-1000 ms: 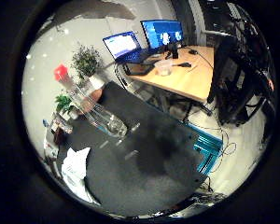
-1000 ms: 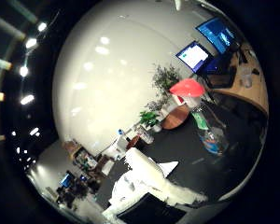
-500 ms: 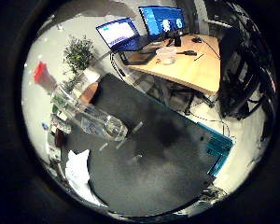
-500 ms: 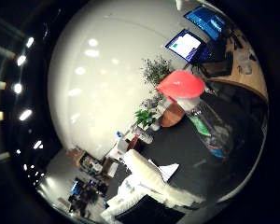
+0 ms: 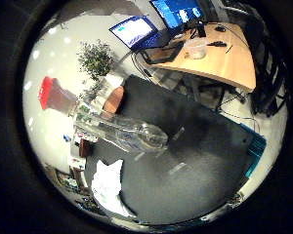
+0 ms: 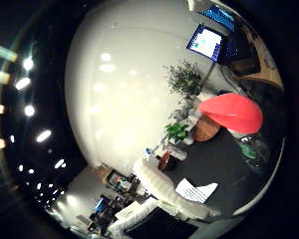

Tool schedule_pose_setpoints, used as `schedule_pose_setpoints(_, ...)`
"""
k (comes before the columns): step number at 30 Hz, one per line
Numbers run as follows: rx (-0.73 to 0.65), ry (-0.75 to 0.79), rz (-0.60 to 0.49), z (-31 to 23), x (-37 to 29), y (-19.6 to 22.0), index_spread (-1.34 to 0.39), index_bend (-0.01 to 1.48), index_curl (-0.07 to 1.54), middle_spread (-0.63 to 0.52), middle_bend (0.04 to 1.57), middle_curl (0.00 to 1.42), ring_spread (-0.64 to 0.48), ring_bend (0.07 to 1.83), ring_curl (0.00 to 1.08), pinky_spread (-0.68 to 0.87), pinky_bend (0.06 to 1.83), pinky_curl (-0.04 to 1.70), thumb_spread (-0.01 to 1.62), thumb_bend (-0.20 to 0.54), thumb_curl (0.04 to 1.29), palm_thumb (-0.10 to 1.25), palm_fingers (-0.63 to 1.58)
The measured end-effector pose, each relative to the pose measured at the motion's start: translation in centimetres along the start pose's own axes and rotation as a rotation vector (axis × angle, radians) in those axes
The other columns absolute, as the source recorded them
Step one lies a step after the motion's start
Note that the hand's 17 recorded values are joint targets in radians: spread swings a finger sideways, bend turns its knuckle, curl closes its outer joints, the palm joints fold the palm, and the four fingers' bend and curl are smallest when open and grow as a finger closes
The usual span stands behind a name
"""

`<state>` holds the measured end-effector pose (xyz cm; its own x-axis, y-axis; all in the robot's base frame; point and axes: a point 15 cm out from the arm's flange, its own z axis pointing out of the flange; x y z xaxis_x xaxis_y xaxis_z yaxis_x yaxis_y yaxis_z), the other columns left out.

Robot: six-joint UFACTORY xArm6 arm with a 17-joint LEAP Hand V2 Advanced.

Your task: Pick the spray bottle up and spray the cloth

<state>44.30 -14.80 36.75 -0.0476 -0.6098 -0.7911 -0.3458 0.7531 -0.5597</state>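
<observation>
The spray bottle has a clear body (image 5: 122,130) and a red spray head (image 5: 47,93). In the little finger side view it stretches across the picture, above the black table top (image 5: 190,146). In the thumb side view the red head (image 6: 232,112) looms large and close to the palm. A crumpled white cloth (image 5: 107,185) lies on the black table top near its edge, below the bottle; it also shows in the thumb side view (image 6: 192,189).
A wooden desk (image 5: 225,68) with a laptop and monitors stands beyond the black table. A potted plant (image 5: 96,60) and a brown pot (image 5: 112,98) sit by the white wall. A teal crate (image 5: 252,148) stands beside the table.
Both pictures have shifted, so the camera has moved. The bottle now fills more of each view, and its red head is larger and nearer in the thumb side view.
</observation>
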Motion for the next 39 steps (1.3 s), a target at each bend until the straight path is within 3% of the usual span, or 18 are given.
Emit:
schedule_pose_setpoints(27, -0.034, -0.05, 0.12, 2.8, 5.1, 0.7, -0.12, 0.18, 0.32, 0.22, 0.19, 0.3, 0.31, 0.4, 0.23, 0.57, 0.85, 0.17, 1.12, -0.023, 0.38, 0.41, 0.17)
schedule_pose_setpoints(39, -0.117, -0.063, 0.138, 6.6, 5.4, 3.5, -0.13, 0.17, 0.32, 0.21, 0.19, 0.3, 0.3, 0.41, 0.23, 0.57, 0.85, 0.17, 1.12, -0.02, 0.39, 0.45, 0.18)
